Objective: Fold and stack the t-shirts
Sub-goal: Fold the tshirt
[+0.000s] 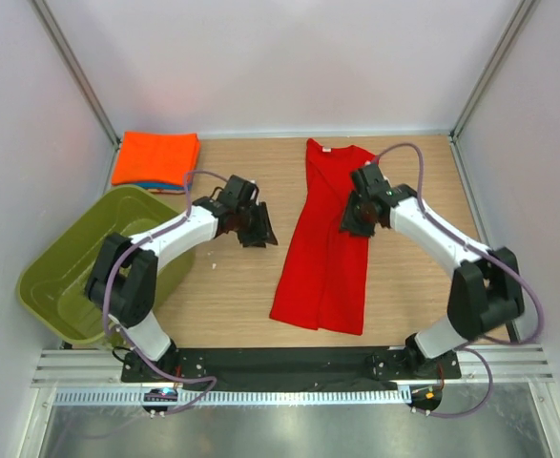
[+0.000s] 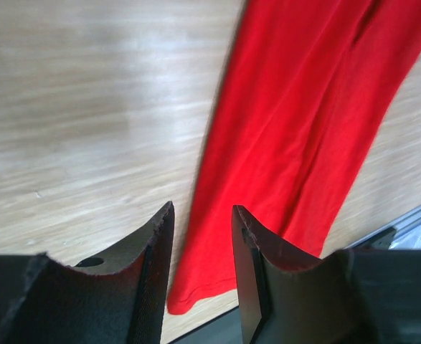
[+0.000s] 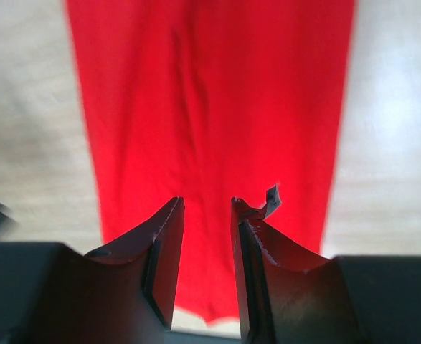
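Note:
A deep red t-shirt (image 1: 322, 258) lies on the wooden table as a long narrow strip, collar and white label (image 1: 325, 149) at the far end. My left gripper (image 1: 259, 232) hovers just left of the strip's middle. In the left wrist view it (image 2: 203, 208) is open and empty, with the red cloth (image 2: 296, 122) and its hem beyond the fingers. My right gripper (image 1: 354, 221) sits over the shirt's upper right edge. Its wrist view shows it (image 3: 206, 201) open above the red cloth (image 3: 210, 107), holding nothing. A folded orange t-shirt (image 1: 155, 157) rests on a blue one (image 1: 151, 184) at the back left.
An olive-green plastic basket (image 1: 31, 286) stands at the left edge, next to the left arm. White walls close in the back and both sides. A black rail (image 1: 289, 363) runs along the near table edge.

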